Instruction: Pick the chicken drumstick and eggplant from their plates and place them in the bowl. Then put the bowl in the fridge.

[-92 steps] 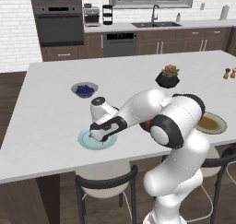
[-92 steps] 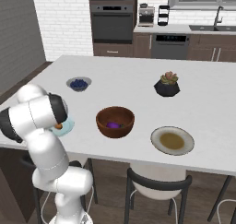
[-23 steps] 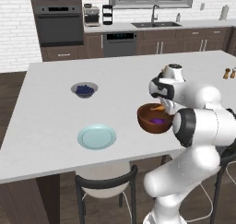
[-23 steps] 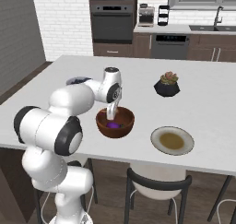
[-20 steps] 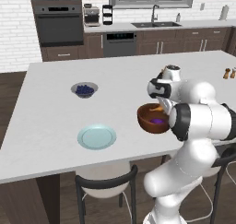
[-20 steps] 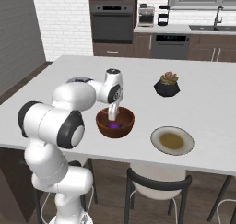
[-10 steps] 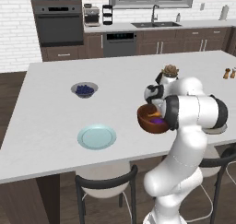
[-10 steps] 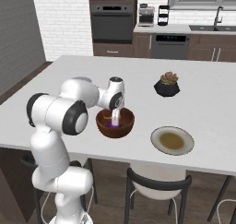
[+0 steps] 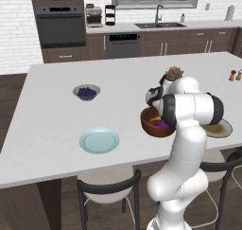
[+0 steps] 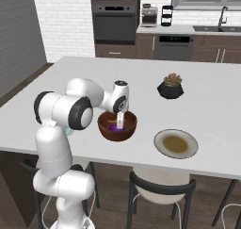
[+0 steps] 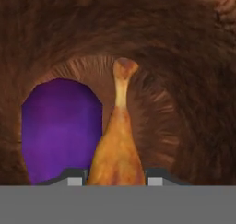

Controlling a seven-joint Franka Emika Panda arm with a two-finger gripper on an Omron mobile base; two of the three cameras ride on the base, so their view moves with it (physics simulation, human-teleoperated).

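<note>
Drumstick [image 11: 116, 140] inside bowl [image 10: 117, 126], between gripper [image 11: 113, 176] tips, beside eggplant [image 11: 62, 128].

Gripper lowered into bowl, seen from right base view at [image 10: 120, 122]; tips flanking the drumstick's thick end, narrowly apart; cannot tell whether gripping or already loosened. Bone end pointing away toward bowl floor, eggplant lying just beside, possibly touching. Risks, as judged: lifting out before full release could drag drumstick back up; a sideways exit could clip the rim and shove or tip bowl. Bowl near the front edge of surface [image 9: 56, 110], so little margin there. Open room straight up; succulent pot [image 10: 170, 87] behind, tan plate [image 10: 176, 143] at one side, blue plate [image 9: 99, 141] well apart at the other.
</note>
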